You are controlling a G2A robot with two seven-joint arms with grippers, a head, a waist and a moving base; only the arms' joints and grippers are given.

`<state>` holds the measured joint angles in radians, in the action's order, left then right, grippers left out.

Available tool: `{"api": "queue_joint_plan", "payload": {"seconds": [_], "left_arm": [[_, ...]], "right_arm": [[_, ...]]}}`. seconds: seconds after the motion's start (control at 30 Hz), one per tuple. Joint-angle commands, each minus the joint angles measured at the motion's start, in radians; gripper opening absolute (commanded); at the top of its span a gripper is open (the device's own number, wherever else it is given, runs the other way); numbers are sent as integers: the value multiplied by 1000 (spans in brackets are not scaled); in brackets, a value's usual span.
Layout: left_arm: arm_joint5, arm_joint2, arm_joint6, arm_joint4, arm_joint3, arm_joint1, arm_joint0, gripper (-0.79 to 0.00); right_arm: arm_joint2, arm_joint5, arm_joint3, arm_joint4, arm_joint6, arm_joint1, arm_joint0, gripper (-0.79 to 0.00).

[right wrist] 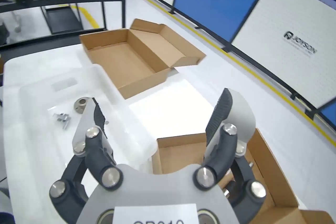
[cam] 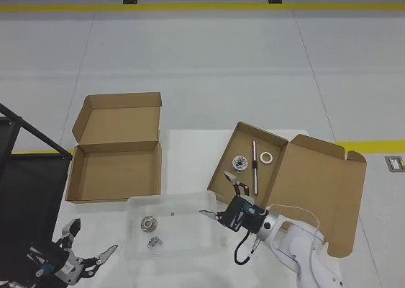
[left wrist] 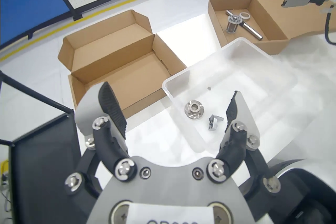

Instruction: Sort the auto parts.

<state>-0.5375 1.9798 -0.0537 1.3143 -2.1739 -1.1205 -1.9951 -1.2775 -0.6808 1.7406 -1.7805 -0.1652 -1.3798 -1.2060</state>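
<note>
The clear bin (cam: 180, 205) sat bottom centre of the top view, the right gripper (cam: 214, 193) at its right rim, the left gripper (cam: 94, 236) lower left, both spread wide. In its left part lay the flanged hub (cam: 145, 224) and smaller bracket (cam: 155, 243); a clean pick should straddle one alone.

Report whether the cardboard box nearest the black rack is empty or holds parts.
Empty: the cardboard box stands open, and its brown floor is bare.
</note>
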Motion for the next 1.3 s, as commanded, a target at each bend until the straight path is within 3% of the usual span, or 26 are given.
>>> {"api": "queue_joint_plan", "payload": {"seconds": [0.0, 0.2, 0.4, 0.47, 0.8, 0.9, 1.0, 1.2, 1.27], "left_arm": [[-9, -3, 86, 28, -56, 3, 13, 0], [-34, -92, 343, 127, -131, 17, 143, 0], [-107, -240, 550, 214, -95, 29, 316, 0], [-124, -267, 594, 227, -83, 31, 358, 0], [-132, -271, 611, 245, -76, 32, 355, 0], [-170, -351, 734, 341, -70, 35, 367, 0], [-223, -453, 860, 354, -38, 34, 424, 0], [-252, -565, 1072, 173, 60, 22, 565, 0], [-213, -594, 1124, 132, 103, 22, 613, 0]], "right_arm": [[-18, -85, 19, -66, -81, 16, -24, 0], [-69, -305, 104, -328, -333, 81, -100, 0], [-102, -281, 125, -567, -644, 151, -184, 0], [-106, -276, 123, -575, -658, 154, -188, 0], [-106, -276, 123, -575, -658, 154, -188, 0], [-106, -276, 123, -575, -658, 154, -188, 0], [-106, -276, 123, -575, -658, 154, -188, 0], [-106, -276, 123, -575, -658, 154, -188, 0], [-106, -276, 123, -575, -658, 154, -188, 0]]}}
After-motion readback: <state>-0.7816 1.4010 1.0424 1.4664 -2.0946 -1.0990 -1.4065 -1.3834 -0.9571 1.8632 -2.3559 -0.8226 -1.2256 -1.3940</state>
